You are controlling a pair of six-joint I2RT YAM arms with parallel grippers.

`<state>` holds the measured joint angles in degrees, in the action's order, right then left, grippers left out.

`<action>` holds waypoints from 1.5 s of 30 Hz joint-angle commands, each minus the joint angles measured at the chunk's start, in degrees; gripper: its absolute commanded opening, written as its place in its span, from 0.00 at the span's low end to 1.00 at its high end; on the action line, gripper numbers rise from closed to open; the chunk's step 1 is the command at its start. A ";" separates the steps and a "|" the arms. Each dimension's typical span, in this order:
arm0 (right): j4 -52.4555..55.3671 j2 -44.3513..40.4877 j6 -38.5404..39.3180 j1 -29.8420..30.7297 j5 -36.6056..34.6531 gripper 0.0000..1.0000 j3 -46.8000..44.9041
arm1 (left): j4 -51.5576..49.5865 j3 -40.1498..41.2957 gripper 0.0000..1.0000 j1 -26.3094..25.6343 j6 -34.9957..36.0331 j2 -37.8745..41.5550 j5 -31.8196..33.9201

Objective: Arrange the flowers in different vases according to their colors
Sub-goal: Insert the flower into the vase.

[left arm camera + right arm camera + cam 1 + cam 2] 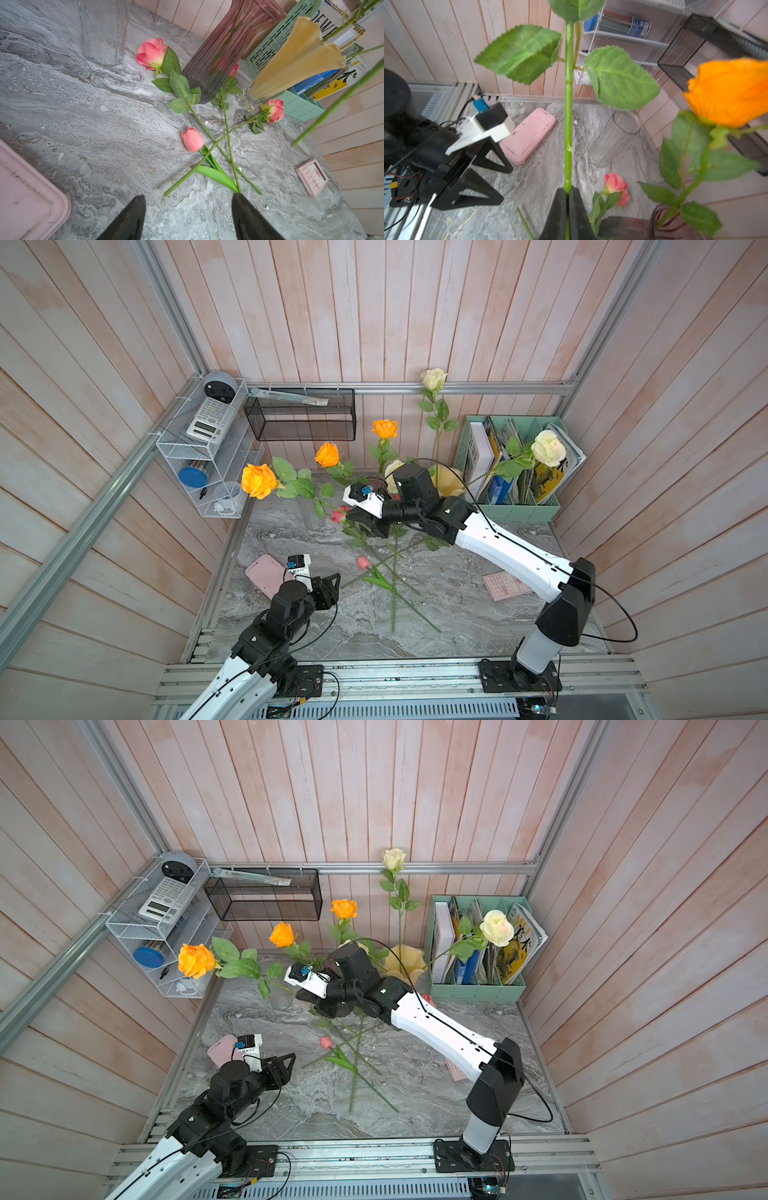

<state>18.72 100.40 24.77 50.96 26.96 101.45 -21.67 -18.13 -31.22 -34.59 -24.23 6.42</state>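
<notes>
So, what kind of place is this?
Probably a mock office desk inside a robot test booth: a mint-green plastic file holder, a white wire shelf with a grey calculator, and bare aluminium frame rails.

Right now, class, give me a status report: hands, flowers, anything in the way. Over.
Left hand open, empty. Right hand shut on orange rose stem. Pink roses lie on table, stems crossed; clear vase empty.

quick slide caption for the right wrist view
Jaws shut on a rose stem, an orange rose in the purple vase beside it, pink rose lying on the table.
</notes>
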 commanded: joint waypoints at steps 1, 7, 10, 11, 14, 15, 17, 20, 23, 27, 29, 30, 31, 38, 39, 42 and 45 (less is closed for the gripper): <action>-4.21 3.28 0.79 0.04 3.31 0.00 8.37 | 1.09 1.04 0.71 0.22 0.48 -0.67 -0.06; -13.49 8.67 2.61 -0.74 -2.94 0.00 17.22 | 1.54 0.88 0.71 0.20 1.19 -1.44 -0.03; -16.00 11.08 2.67 -2.19 -5.24 0.00 21.02 | 1.81 0.81 0.71 0.20 1.36 -1.93 -0.26; -16.12 11.98 2.44 -2.95 -5.21 0.00 22.49 | 1.81 0.73 0.71 0.20 1.36 -2.19 -0.30; -19.16 13.52 2.68 -4.60 -6.33 0.00 23.96 | 1.81 0.72 0.71 0.20 1.34 -2.47 -0.43; -20.06 14.10 2.44 -5.25 -6.54 0.00 24.48 | 1.89 0.66 0.71 0.20 1.39 -2.48 -0.39; -19.95 16.16 1.65 -6.64 -6.73 0.00 27.29 | 1.90 0.62 0.71 0.20 1.45 -2.77 -0.52; -20.03 18.94 0.29 -8.30 -6.27 0.00 29.57 | 2.03 0.49 0.71 0.20 1.44 -3.33 -0.46; -20.25 20.50 -1.40 -9.09 -5.82 0.00 29.46 | 2.07 0.46 0.71 0.20 1.52 -3.71 -0.45; -24.18 19.89 -2.89 -9.31 -5.80 0.00 24.29 | 2.33 0.35 0.71 0.20 1.61 -4.05 -0.44; -25.12 19.50 -3.91 -9.23 -5.91 0.00 22.16 | 2.42 0.36 0.71 0.20 1.65 -4.26 -0.58; -25.90 19.05 -4.36 -9.25 -5.97 0.00 20.83 | 2.41 0.34 0.71 0.21 1.66 -4.43 -0.51; -26.55 18.67 -4.75 -9.23 -5.96 0.00 19.56 | 2.43 0.37 0.71 0.20 1.70 -4.40 -0.53; -29.42 15.65 -5.31 -9.31 -7.30 0.00 12.09 | 2.42 0.44 0.71 0.20 1.80 -3.94 -0.68; -29.49 15.37 -5.31 -9.32 -7.68 0.01 11.86 | 2.34 0.41 0.71 0.20 1.79 -3.90 -0.70; -29.36 14.61 -5.39 -9.57 -8.02 0.13 11.47 | 2.34 0.42 0.71 0.20 1.80 -4.00 -0.61; -29.18 13.96 -5.61 -9.77 -8.04 0.28 11.34 | 2.34 0.46 0.71 0.27 1.72 -3.94 -0.60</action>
<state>-7.86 118.41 20.10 41.58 19.77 113.12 -20.56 -17.89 -31.22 -33.78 -28.64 6.22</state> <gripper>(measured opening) 0.266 0.708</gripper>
